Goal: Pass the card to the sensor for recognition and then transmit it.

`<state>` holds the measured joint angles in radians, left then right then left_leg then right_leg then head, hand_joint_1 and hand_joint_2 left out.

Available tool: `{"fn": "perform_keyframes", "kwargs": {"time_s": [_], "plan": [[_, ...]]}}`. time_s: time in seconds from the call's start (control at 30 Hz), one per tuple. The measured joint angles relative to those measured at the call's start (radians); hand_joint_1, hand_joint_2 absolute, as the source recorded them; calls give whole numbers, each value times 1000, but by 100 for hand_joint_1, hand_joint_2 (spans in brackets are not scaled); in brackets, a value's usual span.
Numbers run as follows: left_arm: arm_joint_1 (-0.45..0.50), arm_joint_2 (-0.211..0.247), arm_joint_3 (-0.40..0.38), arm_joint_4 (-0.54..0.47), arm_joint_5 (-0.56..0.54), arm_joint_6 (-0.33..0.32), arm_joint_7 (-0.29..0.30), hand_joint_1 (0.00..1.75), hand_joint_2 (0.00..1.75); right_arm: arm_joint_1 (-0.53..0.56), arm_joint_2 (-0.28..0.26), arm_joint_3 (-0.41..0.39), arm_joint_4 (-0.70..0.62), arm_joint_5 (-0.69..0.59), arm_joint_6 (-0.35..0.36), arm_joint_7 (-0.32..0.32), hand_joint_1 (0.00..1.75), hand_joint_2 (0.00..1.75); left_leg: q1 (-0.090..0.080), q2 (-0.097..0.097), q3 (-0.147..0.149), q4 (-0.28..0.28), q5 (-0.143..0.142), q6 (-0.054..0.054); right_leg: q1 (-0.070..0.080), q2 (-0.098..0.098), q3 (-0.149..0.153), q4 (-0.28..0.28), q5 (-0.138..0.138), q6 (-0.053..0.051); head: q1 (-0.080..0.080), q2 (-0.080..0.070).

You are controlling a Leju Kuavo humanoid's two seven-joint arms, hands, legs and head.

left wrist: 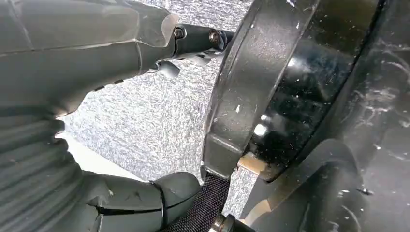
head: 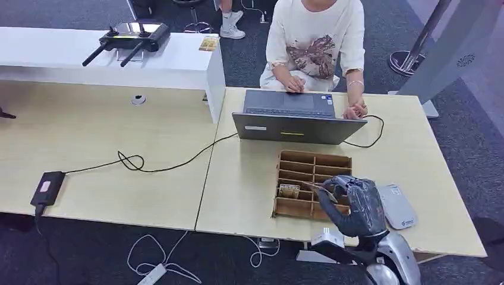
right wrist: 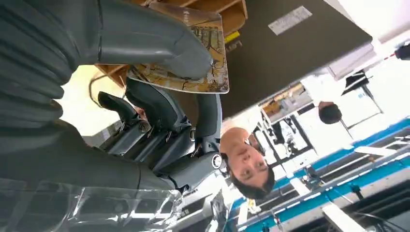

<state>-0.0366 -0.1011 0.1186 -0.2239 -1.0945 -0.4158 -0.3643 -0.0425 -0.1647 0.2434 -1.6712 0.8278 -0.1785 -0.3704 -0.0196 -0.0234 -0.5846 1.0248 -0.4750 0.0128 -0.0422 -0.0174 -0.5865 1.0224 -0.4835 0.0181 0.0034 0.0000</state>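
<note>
Light wood-grain table (head: pixel 249 178), matte. Laptop (head: pixel 291 122) at 12 o'clock of the tray, grey slab facing the person. Wooden slotted tray (head: pixel 297 169) keeps cards upright; one remains in a slot (head: pixel 289 191). Sensor (head: pixel 397 206), flat pale pad at 3 o'clock of the tray. Right hand (head: pixel 356 202) over the tray, thumb and fingers (right wrist: pixel 159 104) pinching the thin printed card (right wrist: pixel 212 72), judged just lifted. Left hand (left wrist: pixel 72 58) hangs; fingers cannot tell.

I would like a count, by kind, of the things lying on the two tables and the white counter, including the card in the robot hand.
Laptop: 1
Wooden compartment box: 1
Cards: 3, one pinched by the right robot hand, one in the box, one on the white counter
Grey sensor pad: 1
Black power adapter: 1
Black controller with antennas: 1
Total: 8
</note>
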Motion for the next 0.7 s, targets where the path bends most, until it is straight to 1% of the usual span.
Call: {"fn": "perform_keyframes", "kwargs": {"time_s": [0.27, 0.5, 0.7], "plan": [[0, 4, -13, 0, 0, -2, -14, 0, 175, -15, -23, 10, -32, -2, -21, -20, 175, 175, 0, 0, 0, 0, 0, 0, 0, 0, 0, 0, 0, 0, 0, 0], [0, 5, -28, 0, 0, -2, -20, 0, 175, -71, -43, 34, -39, -35, -47, -67, 175, 175, 0, 0, 0, 0, 0, 0, 0, 0, 0, 0, 0, 0, 0, 0], [0, 8, -29, 0, 1, -3, -24, 0, 175, -126, -55, 53, -33, -52, -55, -76, 175, 175, 0, 0, 0, 0, 0, 0, 0, 0, 0, 0, 0, 0, 0, 0]]}}
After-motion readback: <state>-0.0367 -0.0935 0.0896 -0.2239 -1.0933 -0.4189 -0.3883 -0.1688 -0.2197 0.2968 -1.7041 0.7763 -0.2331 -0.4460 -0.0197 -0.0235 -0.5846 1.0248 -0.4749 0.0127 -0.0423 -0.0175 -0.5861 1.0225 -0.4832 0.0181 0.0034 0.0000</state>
